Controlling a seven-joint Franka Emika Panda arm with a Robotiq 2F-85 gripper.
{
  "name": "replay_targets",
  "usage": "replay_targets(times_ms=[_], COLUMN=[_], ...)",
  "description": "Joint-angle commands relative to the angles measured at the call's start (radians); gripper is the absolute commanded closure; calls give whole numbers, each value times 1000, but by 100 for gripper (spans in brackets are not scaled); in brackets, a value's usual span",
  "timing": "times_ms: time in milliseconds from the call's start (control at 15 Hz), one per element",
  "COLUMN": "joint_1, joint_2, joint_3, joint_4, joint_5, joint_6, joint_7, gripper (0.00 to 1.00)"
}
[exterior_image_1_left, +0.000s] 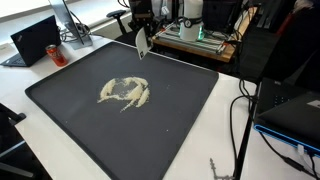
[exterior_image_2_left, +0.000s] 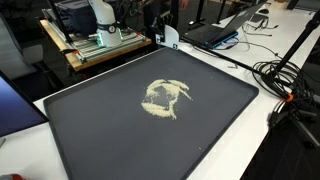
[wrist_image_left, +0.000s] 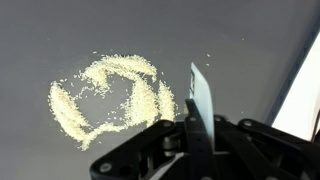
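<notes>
In an exterior view, your hand (exterior_image_1_left: 141, 30) is clenching a white scraper (exterior_image_1_left: 142, 43) over the mat's (exterior_image_1_left: 60, 95) far edge, while crumbs (exterior_image_1_left: 125, 93) are lying ringed at the mat's middle. In an exterior view, the scraper (exterior_image_2_left: 170, 37) is hanging at the mat's (exterior_image_2_left: 90, 140) far edge, well apart from the crumbs (exterior_image_2_left: 165, 98). In the wrist view, the scraper (wrist_image_left: 203, 95) is jutting from your hand (wrist_image_left: 195, 132) just beside the crumbs (wrist_image_left: 105, 95) on the mat (wrist_image_left: 250, 40).

A robotics lab (office-like): laptop (exterior_image_1_left: 35, 42), cables (exterior_image_2_left: 283, 78), equipment bench (exterior_image_2_left: 95, 45).
</notes>
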Motion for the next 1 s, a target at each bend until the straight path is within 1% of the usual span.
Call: replay_targets(times_ms=[0,200,333,533,800,933], joint_1=[-11,-21,-35,-48,-66,-72], joint_2=[-50,-47,-39,-40,-38,-41], joint_3=[-27,-47,-58,-78,-91,-97], joint_4=[-52,-60,-64,-75,-86,-98], joint_5=[61,67,49,110,118,142], joint_6=[57,101,123,148,198,227], joint_7=[36,92,183,219,306,348], gripper=[99,99,99,99,99,99])
